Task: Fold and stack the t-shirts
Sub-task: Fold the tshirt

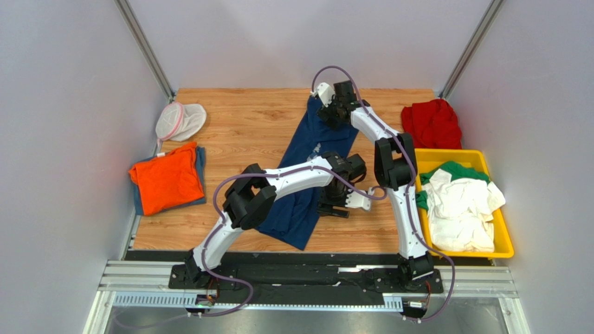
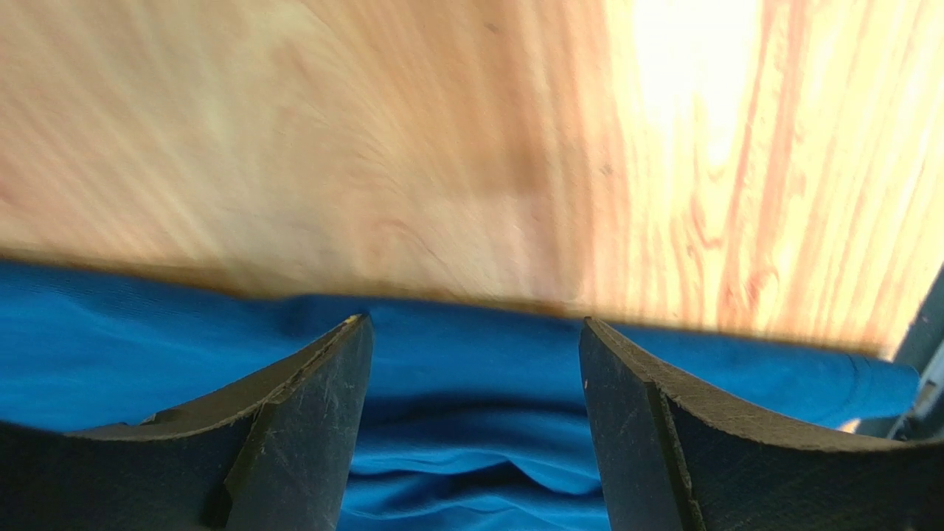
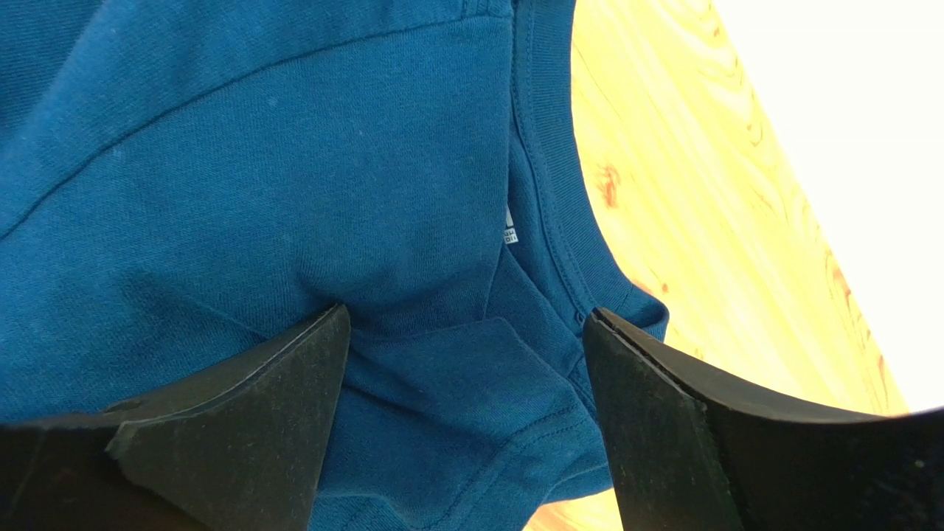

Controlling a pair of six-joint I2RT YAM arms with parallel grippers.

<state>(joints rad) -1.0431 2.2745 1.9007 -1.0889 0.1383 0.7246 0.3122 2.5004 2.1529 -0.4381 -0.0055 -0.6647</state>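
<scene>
Two open tools hover over the navy shirt [image 1: 305, 132] on the surface [image 1: 251, 125], left tool [image 2: 474, 323] at its edge, right tool [image 3: 465, 313] at its collar [image 3: 543, 188]; we risk pinching one layer and skewing the fold.

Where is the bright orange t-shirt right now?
Seen from above, the folded orange cloth t-shirt lies at the left edge of the wooden table, atop a blue-grey garment, on the near side of the white mesh pouch with a pink rim.

Bright light, blurry overexposed wrist views
</scene>
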